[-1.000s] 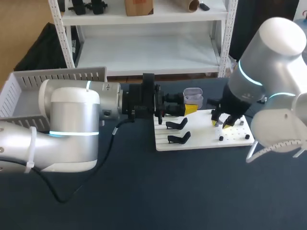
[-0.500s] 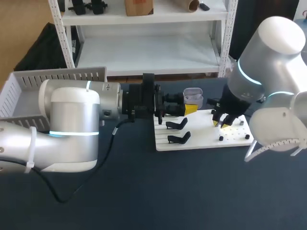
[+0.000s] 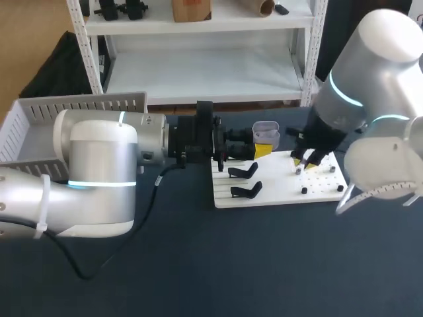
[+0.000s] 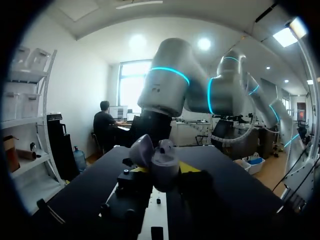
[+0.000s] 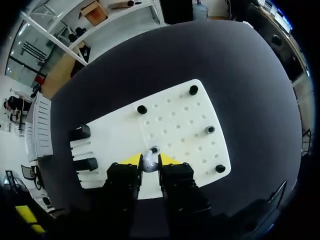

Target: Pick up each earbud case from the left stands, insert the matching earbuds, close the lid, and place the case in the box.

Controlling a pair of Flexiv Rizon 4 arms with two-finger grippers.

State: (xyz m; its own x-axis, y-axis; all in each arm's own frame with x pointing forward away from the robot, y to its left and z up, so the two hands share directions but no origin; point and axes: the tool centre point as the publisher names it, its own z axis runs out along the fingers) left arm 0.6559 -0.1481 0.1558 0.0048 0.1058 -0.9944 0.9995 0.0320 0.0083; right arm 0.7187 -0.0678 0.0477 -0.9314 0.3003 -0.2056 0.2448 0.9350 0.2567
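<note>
found the right gripper (image 3: 303, 160) lifted a little off the white perforated board (image 3: 277, 193) compared with a second before, and shifted toward the board's far edge. saw its fingers narrowed to a slim gap, both yellow tips touching a small white earbud (image 5: 148, 163) from two sides, just over the board and near a grey ringed peg (image 5: 154, 149). counted four black round pegs (image 5: 210, 129) spread over the board's holed half.

logged the left gripper (image 3: 260, 150) unchanged over the same second: reaching in level from the left, fingers closed on the sides of a pale lilac open-lidded earbud case (image 3: 266, 134). recorded the case held in the air above the board's far edge, lid tipped up and back.

listed two black angled stands (image 3: 244, 172) on the slotted left half of the board, just beside the left gripper.

noted a dark navy table surface (image 3: 198, 264) under the board, and a white slatted plastic box (image 3: 39, 109) at the table's far left corner, well apart from the case.
</note>
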